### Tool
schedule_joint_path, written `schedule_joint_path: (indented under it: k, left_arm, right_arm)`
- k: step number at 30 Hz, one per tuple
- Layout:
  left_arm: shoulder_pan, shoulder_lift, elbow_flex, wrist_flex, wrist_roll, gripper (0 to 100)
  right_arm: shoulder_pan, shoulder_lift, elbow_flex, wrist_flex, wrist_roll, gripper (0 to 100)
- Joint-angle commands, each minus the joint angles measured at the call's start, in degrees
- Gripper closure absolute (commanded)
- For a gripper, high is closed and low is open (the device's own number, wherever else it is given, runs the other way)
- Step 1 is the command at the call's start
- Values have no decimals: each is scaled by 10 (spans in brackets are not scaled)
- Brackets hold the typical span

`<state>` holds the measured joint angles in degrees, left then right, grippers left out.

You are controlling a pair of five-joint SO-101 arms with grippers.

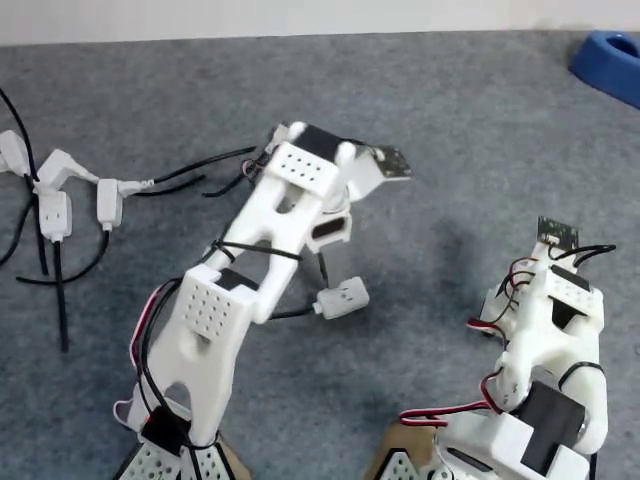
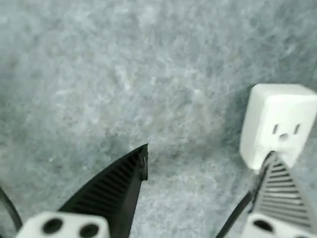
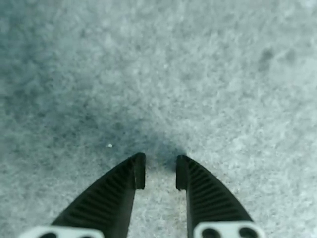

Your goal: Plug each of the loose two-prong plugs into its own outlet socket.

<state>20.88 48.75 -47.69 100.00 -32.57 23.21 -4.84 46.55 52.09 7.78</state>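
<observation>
Carpet (image 1: 450,120) bears plugs (image 1: 108,203) seen high; left wrist shows socket (image 2: 277,124) slots.

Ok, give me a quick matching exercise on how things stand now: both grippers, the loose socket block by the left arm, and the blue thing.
Things:
1. left gripper
2. right gripper
3. white socket block
4. blue object

States:
A. at the far right of the grey mat, partly cut off in the high view
B. narrowly open over bare mat
C. lying on the mat with a black cord attached
D. wide open, right beside the socket block

Pairs: 1-D, 2-B, 3-C, 4-A
</observation>
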Motion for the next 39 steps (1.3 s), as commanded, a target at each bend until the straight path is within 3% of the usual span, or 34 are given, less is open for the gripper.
schedule_joint_path:
  k: [1,12,19,25,39]
  left_arm:
    - [-24,18,-19,-13,-7,649]
    - [-13,63,-34,-29,-4,658]
    - [-10,15,-78,11,30,864]
    - [35,-29,4,11,33,768]
    - [69,-66,22,12,66,765]
  right_arm:
    - [-14,2,4,-11,8,886]
    - [-13,2,4,-11,8,886]
    - [-14,2,4,-11,8,886]
    - [-14,2,4,-11,8,886]
    - [-15,2,4,-11,8,886]
